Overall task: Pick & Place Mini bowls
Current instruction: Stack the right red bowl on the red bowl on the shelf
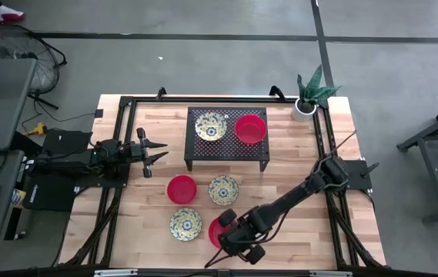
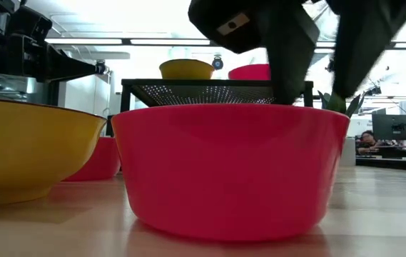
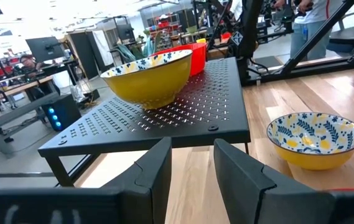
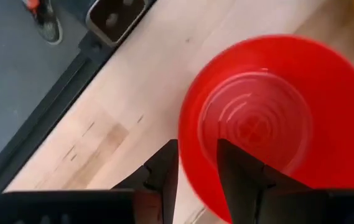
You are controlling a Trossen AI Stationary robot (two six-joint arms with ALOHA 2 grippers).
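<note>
Right pincer straddles the rim of a red bowl at the bench front edge, fingers narrowly spread, not clearly pinching; arm hides most of it from above. Left pincer spread, idle beside the black rack holding two bowls.

Pretty crowded in the lower middle of the high view: four mini bowls clustered close, right gripper over the red one. Black perforated rack blocks upper center. Bare desk right of the rack is open.
</note>
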